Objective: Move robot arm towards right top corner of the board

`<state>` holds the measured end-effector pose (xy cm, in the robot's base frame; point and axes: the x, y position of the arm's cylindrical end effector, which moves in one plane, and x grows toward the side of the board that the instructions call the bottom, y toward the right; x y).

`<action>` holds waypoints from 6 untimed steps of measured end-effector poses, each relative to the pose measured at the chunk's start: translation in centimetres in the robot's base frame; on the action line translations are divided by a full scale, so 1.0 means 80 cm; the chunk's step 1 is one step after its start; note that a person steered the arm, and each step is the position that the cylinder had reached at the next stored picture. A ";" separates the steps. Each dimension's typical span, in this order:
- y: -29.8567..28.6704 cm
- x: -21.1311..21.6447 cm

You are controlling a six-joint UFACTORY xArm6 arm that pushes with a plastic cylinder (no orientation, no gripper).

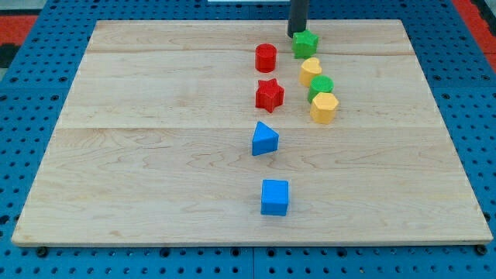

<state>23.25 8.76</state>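
Camera view: my tip (296,36) upright, touching green star (305,43); no jaws visible.

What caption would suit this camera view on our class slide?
My tip rests near the board's top edge, just left of the green star.

Eight blocks sit mid-view — a red cylinder (266,56) above a red star (269,94). A blue triangle (264,139) lies above a blue cube (274,197).

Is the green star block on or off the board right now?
On: the green star sits on the board near its top edge, my tip at its left.
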 end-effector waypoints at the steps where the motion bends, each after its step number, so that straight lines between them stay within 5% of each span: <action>1: 0.015 0.015; 4: 0.054 -0.015; 6: 0.161 -0.041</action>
